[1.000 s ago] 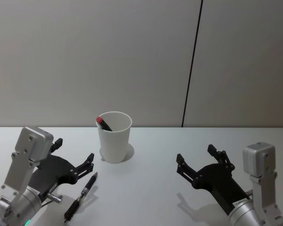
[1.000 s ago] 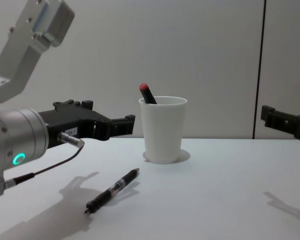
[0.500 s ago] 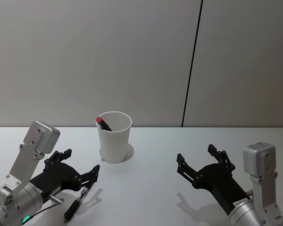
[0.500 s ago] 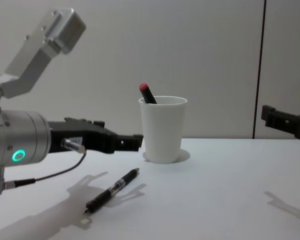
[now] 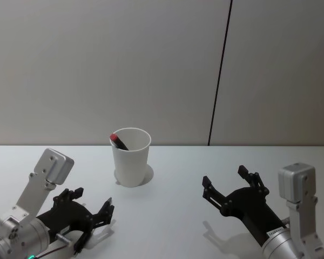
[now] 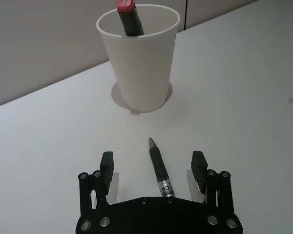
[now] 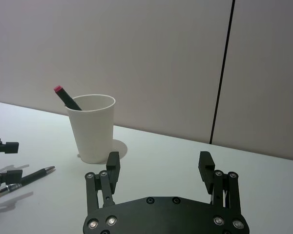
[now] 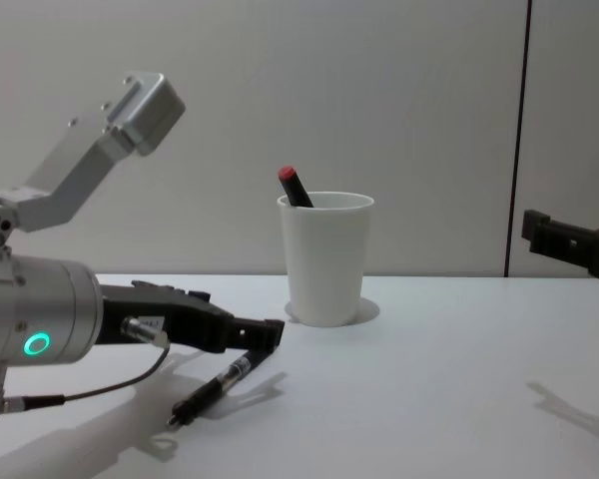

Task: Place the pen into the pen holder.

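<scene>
A black pen (image 6: pixel 159 168) lies flat on the white table, its tip towards the pen holder (image 6: pixel 138 63). The holder is a white paper cup (image 5: pixel 131 156) standing upright, with a red-capped black pen (image 6: pixel 127 14) leaning inside it. My left gripper (image 6: pixel 153 165) is open and low over the table, one finger on each side of the lying pen, not closed on it. In the chest view the pen (image 8: pixel 220 384) lies just under that gripper (image 8: pixel 260 334). My right gripper (image 5: pixel 225 181) hovers open and empty at the right, well away from the cup.
The white table (image 5: pixel 173 189) runs back to a plain grey wall with a dark vertical seam (image 5: pixel 221 70). From the right wrist view, the cup (image 7: pixel 94 129) and the lying pen (image 7: pixel 31 175) are ahead of the right gripper (image 7: pixel 158 168).
My left gripper has dropped down to the table, so its open fingers now straddle the lying pen. The pen, the cup and the right arm have not moved.
</scene>
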### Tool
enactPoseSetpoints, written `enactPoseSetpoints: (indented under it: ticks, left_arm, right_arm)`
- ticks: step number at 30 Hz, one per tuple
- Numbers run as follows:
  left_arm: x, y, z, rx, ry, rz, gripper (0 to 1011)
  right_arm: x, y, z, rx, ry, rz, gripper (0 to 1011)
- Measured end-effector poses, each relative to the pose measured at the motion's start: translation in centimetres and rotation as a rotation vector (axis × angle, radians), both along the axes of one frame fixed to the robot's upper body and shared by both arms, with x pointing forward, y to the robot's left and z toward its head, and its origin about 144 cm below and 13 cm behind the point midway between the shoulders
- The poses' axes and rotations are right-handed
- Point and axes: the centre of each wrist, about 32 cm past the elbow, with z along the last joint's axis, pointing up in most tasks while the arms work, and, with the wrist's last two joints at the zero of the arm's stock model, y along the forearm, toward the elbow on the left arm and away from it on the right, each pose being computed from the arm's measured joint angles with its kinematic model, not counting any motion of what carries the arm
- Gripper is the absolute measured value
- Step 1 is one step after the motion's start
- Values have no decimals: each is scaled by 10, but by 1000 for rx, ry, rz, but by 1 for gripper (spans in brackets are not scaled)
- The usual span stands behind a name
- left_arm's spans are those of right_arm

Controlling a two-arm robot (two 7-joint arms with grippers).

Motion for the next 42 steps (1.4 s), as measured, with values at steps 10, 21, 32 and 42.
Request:
enactPoseSetpoints:
  ticks: [10, 21, 32, 42]
  left_arm:
    - [-3, 0, -2, 39, 39, 2, 1003]
    - [-11, -3, -7, 51, 63, 1, 1003]
    - [-16, -4, -10, 54, 67, 3, 1003]
    - [-18, -5, -11, 53, 70, 2, 832]
  right_arm:
    - [0, 0, 0, 0, 0, 0, 1001]
    - [0, 0, 0, 0, 0, 0, 1001]
    - [0, 0, 0, 0, 0, 0, 1001]
    - [0, 0, 0, 0, 0, 0, 1001]
